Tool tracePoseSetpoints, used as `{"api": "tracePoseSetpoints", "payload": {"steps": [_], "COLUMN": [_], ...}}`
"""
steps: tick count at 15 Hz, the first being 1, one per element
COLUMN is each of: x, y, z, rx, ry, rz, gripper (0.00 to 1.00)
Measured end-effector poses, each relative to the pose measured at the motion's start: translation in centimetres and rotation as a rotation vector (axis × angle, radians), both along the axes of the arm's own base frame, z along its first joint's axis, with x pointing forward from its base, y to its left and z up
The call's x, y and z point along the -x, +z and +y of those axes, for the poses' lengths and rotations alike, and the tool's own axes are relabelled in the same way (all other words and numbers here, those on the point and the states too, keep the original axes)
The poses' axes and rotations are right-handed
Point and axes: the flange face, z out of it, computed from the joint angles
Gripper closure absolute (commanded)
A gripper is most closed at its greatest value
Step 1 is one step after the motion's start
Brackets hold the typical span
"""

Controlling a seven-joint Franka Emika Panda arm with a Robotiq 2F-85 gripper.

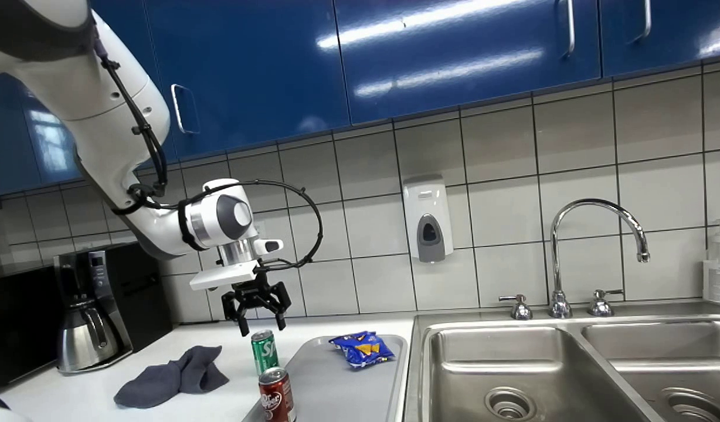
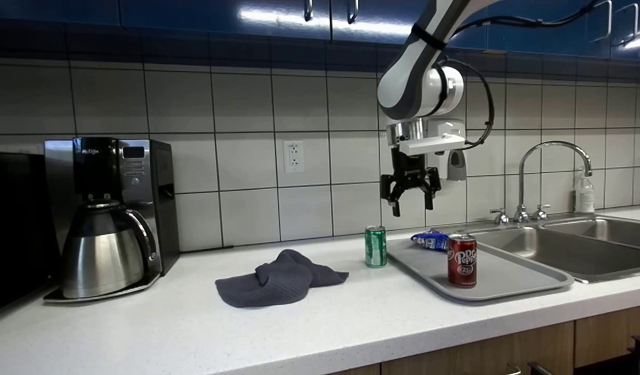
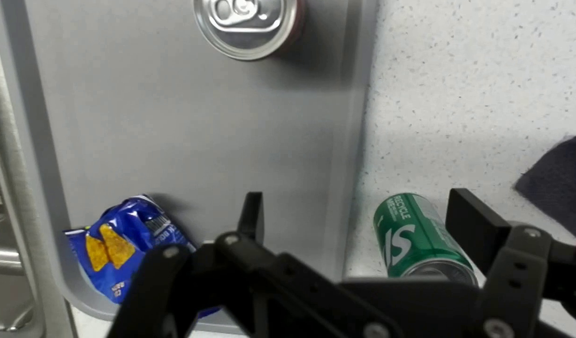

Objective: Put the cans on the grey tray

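A green Sprite can (image 1: 265, 351) stands upright on the white counter, just beside the grey tray (image 1: 342, 390); it also shows in an exterior view (image 2: 376, 247) and in the wrist view (image 3: 419, 239). A red Dr Pepper can (image 2: 462, 263) stands upright on the tray near its front end; its top shows in the wrist view (image 3: 250, 28). My gripper (image 2: 413, 208) is open and empty, above the counter and the tray's back edge, higher than the green can. In the wrist view the green can lies between the fingers (image 3: 357, 206), closer to the right finger.
A blue chip bag (image 3: 124, 249) lies on the tray's back end. A dark grey cloth (image 2: 283, 281) lies on the counter. A coffee maker (image 2: 106, 219) stands beyond it. A steel sink (image 1: 495, 375) with a faucet (image 1: 594, 202) adjoins the tray. Blue cabinets (image 1: 248, 70) hang above.
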Motion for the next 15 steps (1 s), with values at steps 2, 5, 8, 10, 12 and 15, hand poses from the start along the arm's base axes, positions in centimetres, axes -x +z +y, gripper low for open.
{"api": "tracePoseSetpoints", "payload": {"steps": [2,5,8,10,12,15], "x": [-1.3,-3.4,-5.2,-6.1,-6.8,-7.7], "y": [-0.3,-0.8,-1.6,-2.5,-3.4,-4.3], "z": [1.4,3.1,4.2,4.7,5.2,6.0], "rx": [-0.005,-0.012,-0.016,-0.017,-0.017,-0.017], "ry": [0.009,0.006,-0.008,-0.017,-0.022,-0.024], "rz": [-0.006,-0.018,-0.022,-0.018,-0.01,-0.003], "gripper": [0.0,0.0,0.0,0.0,0.0,0.0]}}
